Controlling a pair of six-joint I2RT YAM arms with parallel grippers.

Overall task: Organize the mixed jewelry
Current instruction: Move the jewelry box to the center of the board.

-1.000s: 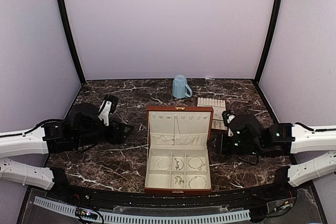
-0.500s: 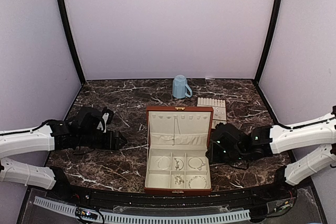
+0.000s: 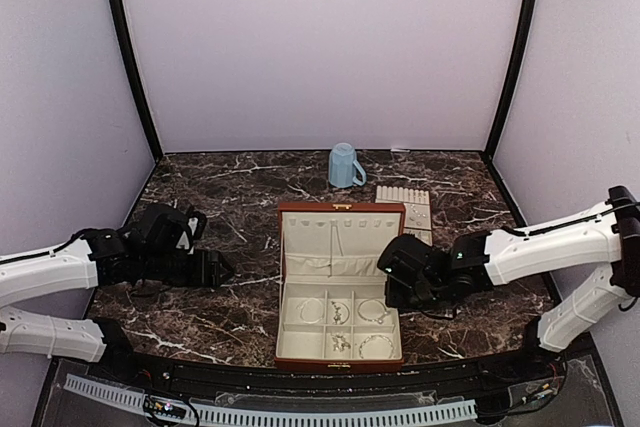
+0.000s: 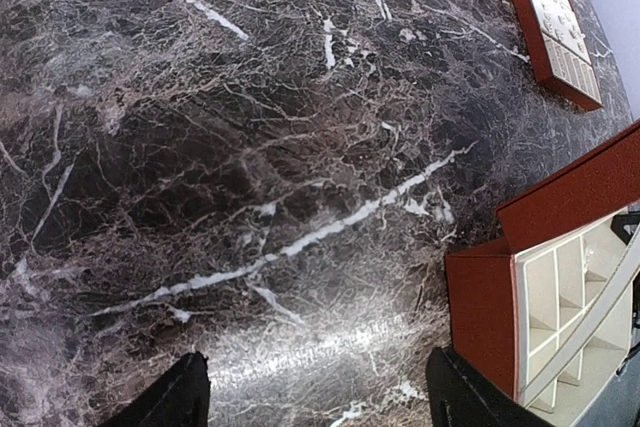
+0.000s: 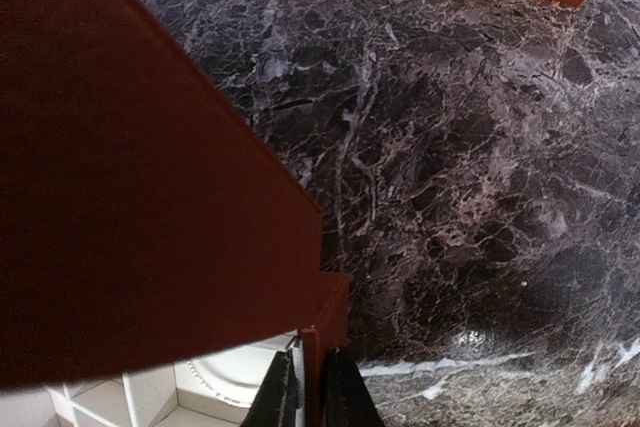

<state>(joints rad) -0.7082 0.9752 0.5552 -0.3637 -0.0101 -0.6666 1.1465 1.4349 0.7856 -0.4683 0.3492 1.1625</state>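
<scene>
**While the box (image 3: 340, 209) stood open, my right claw (image 3: 392, 273) sat pinched on its wall**

Though both claws were mine, only the right one had hold of anything. Its fingers (image 5: 275, 399) were drawn to a narrow slit, one inside the box and one outside. The reddish-brown right wall filled the gap between them, just in front of the upright lid. A curve of pale bracelet showed in the cream compartment beside the inner finger.

My left claw (image 3: 220, 267) hung low over the dark marble table (image 3: 230, 322), to the left of the box and apart from it. Its fingers (image 4: 185, 397) were spread wide, with nothing but veined stone between them.

The jewelry (image 3: 374, 312) lay in the base of the box as small silvery loops in the cream compartments. Three pieces sat across the back row, and others in the middle and right cells of the front row. From above they were too small for me to tell one kind from another.

By the box's right rear corner lay the flat cream slotted tray (image 3: 405, 207), just beside the lid. The blue mug (image 3: 345, 165) stood upright near the back wall, well apart from both claws.
</scene>
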